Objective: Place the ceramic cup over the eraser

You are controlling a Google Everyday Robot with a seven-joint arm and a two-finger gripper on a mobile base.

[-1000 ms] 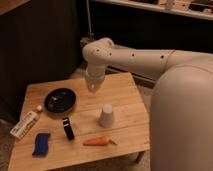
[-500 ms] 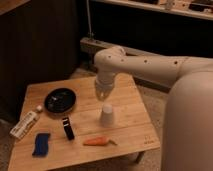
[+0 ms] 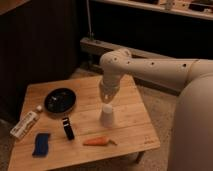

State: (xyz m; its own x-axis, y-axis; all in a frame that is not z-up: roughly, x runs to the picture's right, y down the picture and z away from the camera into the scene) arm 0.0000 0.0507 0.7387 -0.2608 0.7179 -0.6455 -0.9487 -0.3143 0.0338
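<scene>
The white ceramic cup stands on the wooden table, right of the middle, with its wider end down. The black eraser lies flat to the cup's left, about a hand's width away, and touches nothing. My gripper hangs from the white arm, points straight down and sits well above the cup's top. It does not touch the cup.
An orange carrot lies in front of the cup near the table's front edge. A round black dish sits at the back left. A white tube and a blue pad lie at the left end.
The arm has swung right and down, bringing my gripper from behind the cup to well above it. The objects on the table have not moved.
</scene>
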